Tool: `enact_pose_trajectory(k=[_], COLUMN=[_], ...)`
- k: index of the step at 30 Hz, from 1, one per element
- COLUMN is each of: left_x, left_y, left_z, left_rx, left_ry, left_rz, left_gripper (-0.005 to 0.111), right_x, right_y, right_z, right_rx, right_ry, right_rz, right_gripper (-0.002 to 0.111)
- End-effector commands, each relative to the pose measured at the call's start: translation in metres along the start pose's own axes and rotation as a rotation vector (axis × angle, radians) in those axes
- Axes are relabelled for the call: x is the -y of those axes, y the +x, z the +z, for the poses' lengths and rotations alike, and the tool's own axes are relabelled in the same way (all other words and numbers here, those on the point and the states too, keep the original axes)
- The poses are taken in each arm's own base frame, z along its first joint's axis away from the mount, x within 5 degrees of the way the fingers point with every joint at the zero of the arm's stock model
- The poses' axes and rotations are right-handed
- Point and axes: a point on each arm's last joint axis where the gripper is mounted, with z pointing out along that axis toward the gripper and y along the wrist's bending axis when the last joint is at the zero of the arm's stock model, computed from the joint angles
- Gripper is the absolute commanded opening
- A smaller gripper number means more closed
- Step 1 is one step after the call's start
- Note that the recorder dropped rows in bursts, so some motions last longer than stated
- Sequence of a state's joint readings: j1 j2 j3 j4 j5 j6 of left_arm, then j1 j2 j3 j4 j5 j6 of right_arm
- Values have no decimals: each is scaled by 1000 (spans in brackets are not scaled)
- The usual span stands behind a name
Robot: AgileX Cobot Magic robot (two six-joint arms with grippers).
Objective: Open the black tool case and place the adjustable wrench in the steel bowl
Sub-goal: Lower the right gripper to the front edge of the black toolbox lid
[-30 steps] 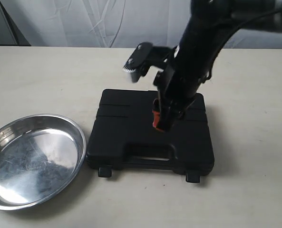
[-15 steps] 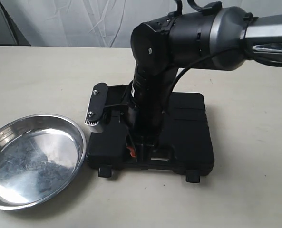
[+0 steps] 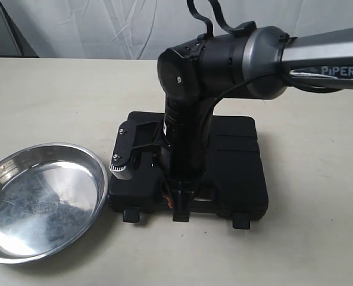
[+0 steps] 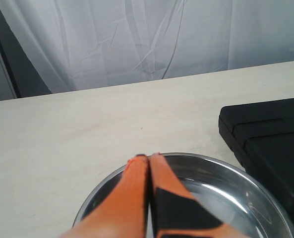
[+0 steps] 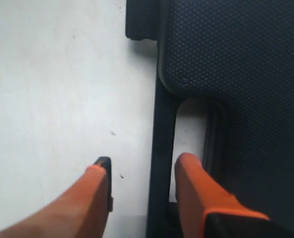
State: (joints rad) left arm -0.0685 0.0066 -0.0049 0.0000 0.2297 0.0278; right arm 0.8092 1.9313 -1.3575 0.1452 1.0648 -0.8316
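A pale worktop [image 3: 319, 238] carries everything, and the dark right arm [image 3: 224, 59] reaches in from the right of the exterior view and bends down over the case [image 3: 236, 161]. The black case lies flat near the middle with its lid shut, so the wrench is out of sight. The steel bowl [image 3: 99, 173] sits just beside the case's left edge, nothing in it. The right pincer [image 5: 144, 163] is down at the case's front edge with its orange fingers [image 5: 191, 178] spread. They straddle the handle bar, one finger in the handle slot and the other outside over bare worktop. Whether they touch the bar cannot be told. The left pincer [image 4: 147, 157] is held level short of the bowl, its fingers pressed together with nothing between them. Two small latches [image 3: 241, 221] stick out from the case's front edge.
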Motion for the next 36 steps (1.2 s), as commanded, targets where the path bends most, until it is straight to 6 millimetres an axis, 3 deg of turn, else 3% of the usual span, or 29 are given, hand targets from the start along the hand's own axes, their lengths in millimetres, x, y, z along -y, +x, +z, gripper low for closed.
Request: enact_pose_trajectory(k=[1,13,36], left_x=[0,0,0], left_y=[1,1,1], left_z=[0,0,0], left_rx=[8,8,4], left_ry=[5,5,5], left_rz=[2,2,2], left_gripper=[0,0,0], right_x=[2,6,13], right_y=[-1,-1,0], right_z=[7,25,25], right_rx=[-12,-45,-56], right_ry=[-14,-30,47], right_rz=[-1,0,30], right_gripper=[41,41,41])
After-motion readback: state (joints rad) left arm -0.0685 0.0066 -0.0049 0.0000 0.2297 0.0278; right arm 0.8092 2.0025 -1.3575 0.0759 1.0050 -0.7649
